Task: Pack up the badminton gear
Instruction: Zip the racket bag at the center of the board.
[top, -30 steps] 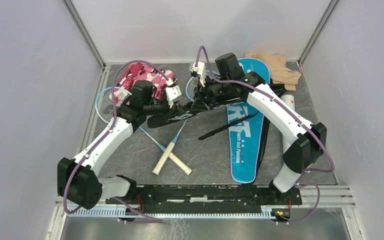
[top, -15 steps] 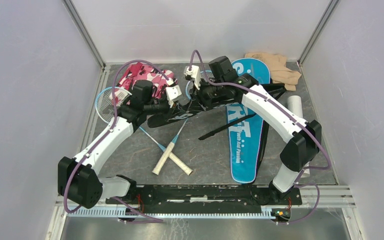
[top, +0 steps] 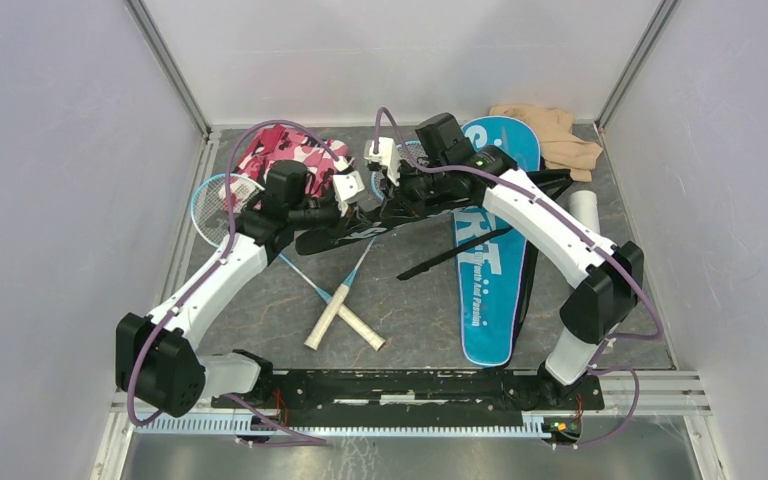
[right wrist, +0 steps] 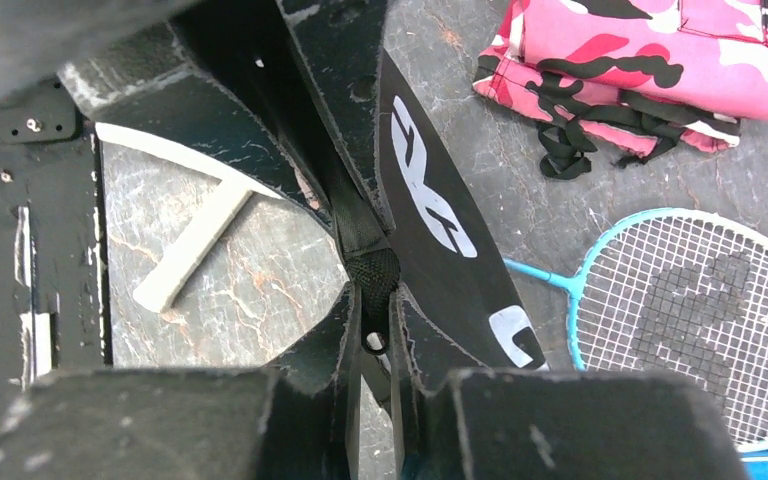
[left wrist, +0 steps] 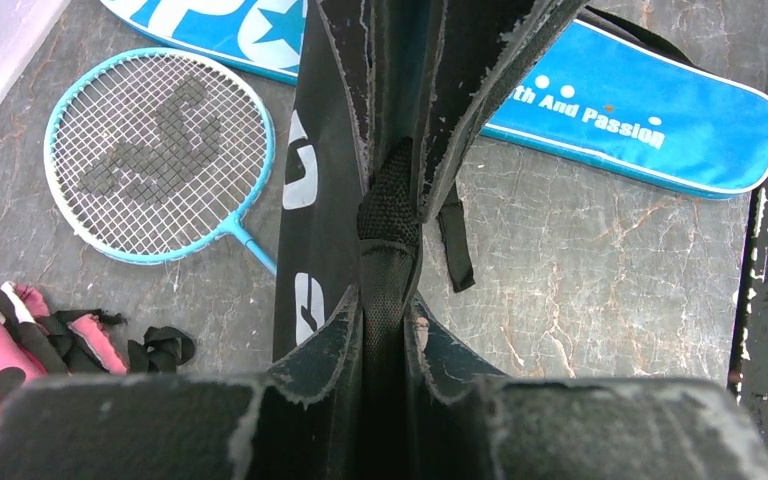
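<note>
- The grey marbled table (top: 260, 300) carried all the gear, with both arms reaching out over its far half.
- The blue racket cover (top: 485, 300) lay flat on the right side, its long axis running from the far edge toward the arm bases.
- The black racket cover (top: 345, 235) stretched across the middle of the table. Its right end lay by the blue cover, and it was lifted at the spot where the two claws met.
- One blue-framed racket (top: 222, 205) lay with its head at the far left. Its shaft ran toward the middle, and its pale grip crossed the other racket's grip in front of the black cover.
- The second racket (left wrist: 155, 155) had its head on the far side of the black cover, and its shaft passed under that cover.
- The pink-and-white camouflage cloth (top: 290, 150) sat bunched at the far left, just beyond the left claw.
- The long white tube (top: 588, 208) lay along the right edge, partly hidden behind the right arm.
- The beige cloth (top: 555, 130) was crumpled in the far right corner.
- The left gripper (left wrist: 385, 320) was pinched tight on a black webbing strip of the black cover.
- The right gripper (right wrist: 372, 315), close beside the left one, was clamped on the same black strap of the cover.
</note>
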Available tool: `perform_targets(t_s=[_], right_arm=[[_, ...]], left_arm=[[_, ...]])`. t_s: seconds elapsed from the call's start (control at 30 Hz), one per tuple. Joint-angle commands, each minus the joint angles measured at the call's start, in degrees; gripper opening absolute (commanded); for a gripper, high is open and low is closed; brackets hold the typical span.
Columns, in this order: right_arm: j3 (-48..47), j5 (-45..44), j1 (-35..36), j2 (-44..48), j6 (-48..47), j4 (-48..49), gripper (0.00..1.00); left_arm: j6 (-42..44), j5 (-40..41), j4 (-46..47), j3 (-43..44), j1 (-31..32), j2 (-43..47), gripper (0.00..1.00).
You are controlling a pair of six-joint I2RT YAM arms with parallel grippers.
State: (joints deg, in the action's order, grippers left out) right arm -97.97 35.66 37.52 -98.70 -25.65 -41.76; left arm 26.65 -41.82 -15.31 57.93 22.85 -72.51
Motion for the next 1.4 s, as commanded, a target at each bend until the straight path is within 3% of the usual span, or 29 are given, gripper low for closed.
perform_targets(t_s=[0.0,0.43,0.93,1.37], right_arm=[[-2.5,-3.5,-0.8,1.6,-7.5,-5.0,0.10],[-2.0,-2.9,-5.8,2.9,-18.2,-12.0,0.00],[2.4,-5.5,-10.4,6.5,-24.1,-14.5,0.00],[4.9,-9.7,-15.2,8.9,-28.0,-14.7,0.00]], left_arm=[[-0.6,-1.1,0.6,1.0,-0.2,0.8,0.02],[2.9,-0.7,-0.9,0.4,-1.7,1.7,0.02],[9.3,-1.3,-7.0,4.5,-3.1,0.7,0.02],[20.7,-6.6,-18.1,12.3,-14.2,-1.4,0.02]])
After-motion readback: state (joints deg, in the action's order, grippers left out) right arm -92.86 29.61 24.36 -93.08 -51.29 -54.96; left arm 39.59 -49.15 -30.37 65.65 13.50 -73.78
